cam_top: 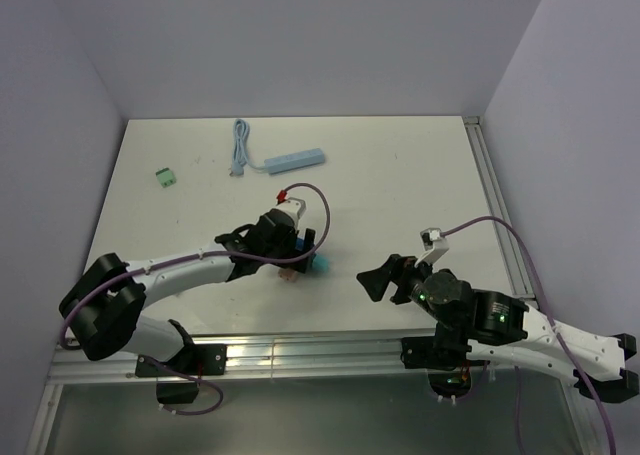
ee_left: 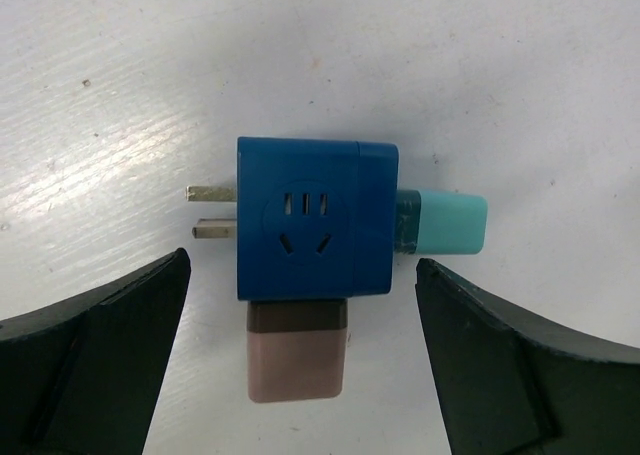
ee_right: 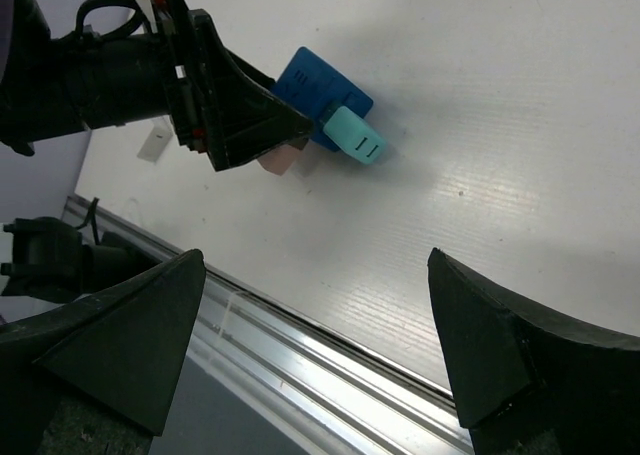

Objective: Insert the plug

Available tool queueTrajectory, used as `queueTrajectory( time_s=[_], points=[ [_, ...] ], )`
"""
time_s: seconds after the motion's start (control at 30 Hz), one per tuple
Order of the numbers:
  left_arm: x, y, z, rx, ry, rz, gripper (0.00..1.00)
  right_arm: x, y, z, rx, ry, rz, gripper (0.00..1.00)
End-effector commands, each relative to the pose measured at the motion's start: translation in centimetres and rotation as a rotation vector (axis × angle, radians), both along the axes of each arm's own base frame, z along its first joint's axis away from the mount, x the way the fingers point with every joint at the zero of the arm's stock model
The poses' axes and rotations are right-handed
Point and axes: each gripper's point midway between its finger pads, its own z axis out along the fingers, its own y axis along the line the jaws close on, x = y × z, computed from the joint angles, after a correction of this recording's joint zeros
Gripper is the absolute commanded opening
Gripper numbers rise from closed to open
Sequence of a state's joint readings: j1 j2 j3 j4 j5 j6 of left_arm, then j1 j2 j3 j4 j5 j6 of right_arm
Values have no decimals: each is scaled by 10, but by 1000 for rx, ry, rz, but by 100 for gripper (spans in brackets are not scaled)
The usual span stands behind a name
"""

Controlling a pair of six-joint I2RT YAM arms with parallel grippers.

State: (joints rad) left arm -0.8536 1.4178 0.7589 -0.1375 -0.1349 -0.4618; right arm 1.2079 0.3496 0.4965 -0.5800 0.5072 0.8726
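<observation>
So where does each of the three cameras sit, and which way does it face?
Top external: above and behind, looking down on the table; left arm and right arm show.
Left wrist: on the left arm, looking down past the open left gripper at the blue adapter.
Right wrist: on the right arm, looking low across the table past the open right gripper at the left gripper.
Shared: all three show the blue adapter and teal plug.

Blue adapter (ee_right: pixel 312 80) partly hidden behind the left fingers (ee_right: pixel 250 120), right wrist view
</observation>
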Motion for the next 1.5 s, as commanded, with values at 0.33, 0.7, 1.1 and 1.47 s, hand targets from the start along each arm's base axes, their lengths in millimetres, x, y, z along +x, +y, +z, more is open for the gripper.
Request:
queueTrajectory(
  time_s=[0.33, 0.7, 1.1, 1.47],
  points=[
    [79, 36, 104, -347, 58, 138, 99, 7, -3, 6, 0, 5, -55, 100],
    [166, 183, 102, -99, 0, 722, 97, 42, 40, -17, -231, 21, 168, 100],
    [136, 252, 49, 10, 157, 1090, 99, 41, 63, -22, -141, 88, 327, 97],
    [226, 351, 28, 255, 75, 1132, 100, 47, 70, -25, -123, 80, 334, 96]
  ],
)
